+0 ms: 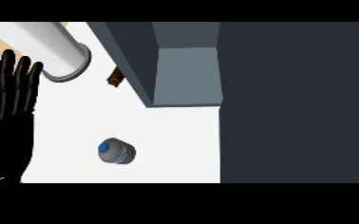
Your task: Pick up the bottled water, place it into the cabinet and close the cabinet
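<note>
Task at zero: bottled water (116,151) untouched, nothing in the cabinet (184,71), cabinet not closed.

Bottled water upright on the white counter (175,142), blue cap up, seen from above; alone, no contact with any hand. Cabinet up and right of the bottle, well apart, grey box with one face toward the bottle; dark panel (288,99) right of the bottle, probably the open door, cannot tell for sure. Left hand (17,104) far left of the bottle at the view's edge, fingers straight and spread, released, holding nothing, resting. Right hand nowhere in view. Grey cylinder (52,50) up and left of the bottle; small brown object (116,78) straight above it, near the cabinet's corner, too small to identify. Remaining, by judgement: reach, grasp, lift, place inside, shut door, i.e. everything.
</note>
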Available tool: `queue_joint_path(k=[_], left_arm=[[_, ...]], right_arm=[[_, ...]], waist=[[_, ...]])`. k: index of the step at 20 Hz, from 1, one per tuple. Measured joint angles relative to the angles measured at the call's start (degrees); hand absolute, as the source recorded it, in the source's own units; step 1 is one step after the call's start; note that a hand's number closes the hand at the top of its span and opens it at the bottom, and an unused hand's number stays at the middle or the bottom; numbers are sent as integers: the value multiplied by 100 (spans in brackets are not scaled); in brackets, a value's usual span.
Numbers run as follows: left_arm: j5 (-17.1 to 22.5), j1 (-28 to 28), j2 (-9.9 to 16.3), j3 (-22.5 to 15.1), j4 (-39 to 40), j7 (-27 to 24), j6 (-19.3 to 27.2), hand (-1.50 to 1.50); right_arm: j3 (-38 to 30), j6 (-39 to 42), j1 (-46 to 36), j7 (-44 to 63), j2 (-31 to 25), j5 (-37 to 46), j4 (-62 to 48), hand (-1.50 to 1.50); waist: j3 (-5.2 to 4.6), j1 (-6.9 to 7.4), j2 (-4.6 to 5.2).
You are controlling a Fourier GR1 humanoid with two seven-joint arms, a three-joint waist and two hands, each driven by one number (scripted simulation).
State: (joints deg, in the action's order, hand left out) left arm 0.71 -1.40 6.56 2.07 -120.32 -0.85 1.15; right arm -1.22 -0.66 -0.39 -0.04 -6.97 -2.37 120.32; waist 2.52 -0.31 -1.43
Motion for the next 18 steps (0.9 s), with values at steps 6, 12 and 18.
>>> queue_joint_path(k=[6,12,18], left_arm=[[286,240,63,-887,-359,-127,-782,-150],[1283,1401,-194,-1551,-230,871,-987,-150],[1784,2623,91,-1726,-893,1120,-1302,-150]], right_arm=[[158,52,388,-56,-15,190,432,-150],[534,196,1090,648,435,-834,476,-150],[946,181,1812,1041,594,-1076,1095,-150]], waist=[[-198,-27,79],[-236,13,118],[-249,49,116]])
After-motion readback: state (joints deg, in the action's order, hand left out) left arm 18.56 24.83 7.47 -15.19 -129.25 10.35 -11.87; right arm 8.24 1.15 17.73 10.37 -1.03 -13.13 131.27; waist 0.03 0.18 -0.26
